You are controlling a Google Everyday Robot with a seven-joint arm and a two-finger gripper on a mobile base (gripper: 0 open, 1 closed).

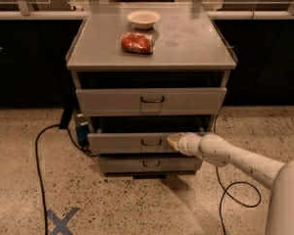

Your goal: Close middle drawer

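Note:
The middle drawer [132,142] of a grey cabinet has a low grey face panel with a small dark wire handle [151,142]. It stands out only a little from the cabinet front, with a dark gap above it. My gripper [173,141] is at the end of the white arm that reaches in from the lower right. Its tip rests against the drawer's face just right of the handle.
The top drawer [152,101] has a taller face; the bottom drawer [149,164] sits below. On the cabinet top [196,43] are a white bowl [143,18] and a red packet [137,42]. Black cables [39,175] lie on the speckled floor, near a blue X mark [62,221].

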